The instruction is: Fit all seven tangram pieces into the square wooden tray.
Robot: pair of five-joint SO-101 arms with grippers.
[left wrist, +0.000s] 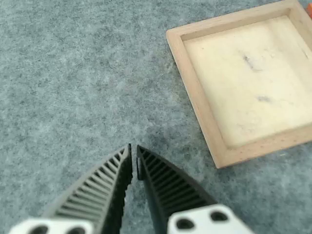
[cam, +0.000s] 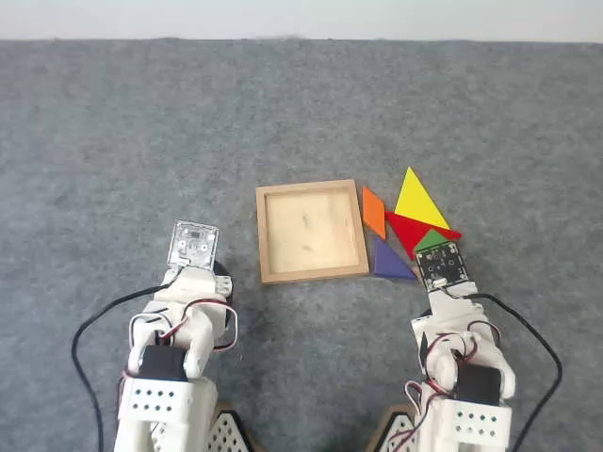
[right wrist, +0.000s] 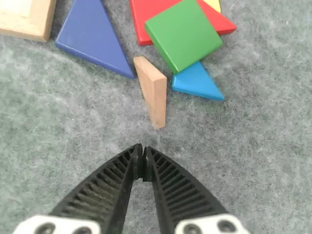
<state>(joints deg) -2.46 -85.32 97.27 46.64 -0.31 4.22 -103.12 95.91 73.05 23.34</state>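
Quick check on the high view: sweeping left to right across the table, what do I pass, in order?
left arm → wooden tray → orange piece → yellow triangle

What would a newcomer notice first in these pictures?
The bright tangram pieces clustered on grey felt right of the pale square wooden tray: a yellow triangle, a red triangle, a green square lying on it. Beside them, one plain wooden piece stands on edge before the right arm's shut fingers.
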